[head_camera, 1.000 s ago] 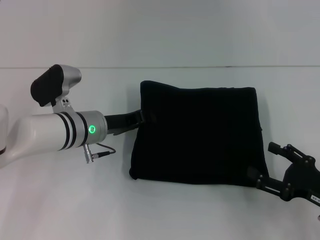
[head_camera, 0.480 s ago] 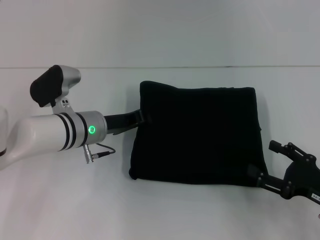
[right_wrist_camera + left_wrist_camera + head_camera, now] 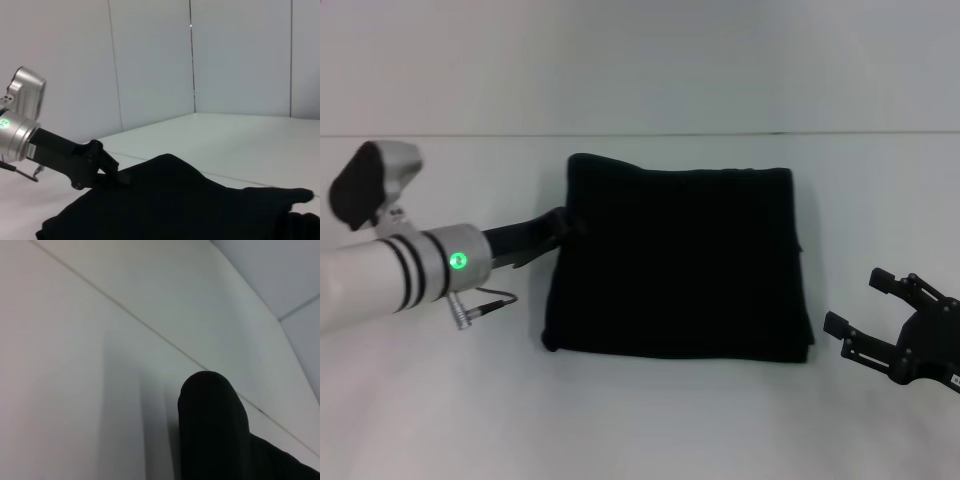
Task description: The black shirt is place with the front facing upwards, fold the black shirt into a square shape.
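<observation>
At shirt's left edge, left tool [image 3: 563, 222] (grip unclear, perhaps pinching black shirt [image 3: 680, 265]); right tool [image 3: 885, 315] open.

The black shirt [image 3: 680, 265] is matt, soft cloth; the white bench [image 3: 640, 420] looks smooth and faintly glossy.

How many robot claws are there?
2. The left gripper is at the left edge of the folded black fabric shirt, shut on it. The right gripper is held open above the white table, right of the shirt, not touching.
</observation>
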`<state>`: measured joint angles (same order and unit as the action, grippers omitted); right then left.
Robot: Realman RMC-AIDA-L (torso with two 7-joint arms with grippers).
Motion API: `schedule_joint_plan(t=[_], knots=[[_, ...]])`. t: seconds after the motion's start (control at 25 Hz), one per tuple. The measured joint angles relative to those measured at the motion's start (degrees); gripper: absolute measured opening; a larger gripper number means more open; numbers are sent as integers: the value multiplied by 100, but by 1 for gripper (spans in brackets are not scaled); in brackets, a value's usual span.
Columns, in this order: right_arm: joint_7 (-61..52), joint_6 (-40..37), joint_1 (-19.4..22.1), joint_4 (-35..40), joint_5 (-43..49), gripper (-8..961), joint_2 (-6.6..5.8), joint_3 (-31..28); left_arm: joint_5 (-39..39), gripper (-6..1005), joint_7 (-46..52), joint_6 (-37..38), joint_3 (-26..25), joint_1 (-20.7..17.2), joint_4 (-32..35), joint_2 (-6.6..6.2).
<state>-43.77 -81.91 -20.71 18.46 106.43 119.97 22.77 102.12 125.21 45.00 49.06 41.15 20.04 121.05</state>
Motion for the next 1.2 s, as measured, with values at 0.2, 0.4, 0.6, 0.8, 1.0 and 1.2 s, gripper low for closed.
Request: schedule_joint_plan(t=[0.2,0.4,0.6,0.8,1.0,1.2], knots=[[14,-2,-28,-6,-11,941,10,-42,-413,65,-288,209,-361,-314,-8,6],[36,-2,-43,-15,-52,941,17,-45,-517,66,-549,436,-522,-371,-25,43],[41,-2,-58,-34,-73,941,18,-45,-518,68,-704,515,-502,-355,-27,42],[49,-1,-82,-72,-73,941,14,-45,-560,173,-1253,774,-548,-445,51,5],[52,-2,-104,-81,-91,941,21,-47,-761,323,-2188,1592,-1056,-802,325,-60],[264,-203,-111,-141,-168,941,16,-25,-773,547,-3828,3279,-1416,-1260,783,-75]])
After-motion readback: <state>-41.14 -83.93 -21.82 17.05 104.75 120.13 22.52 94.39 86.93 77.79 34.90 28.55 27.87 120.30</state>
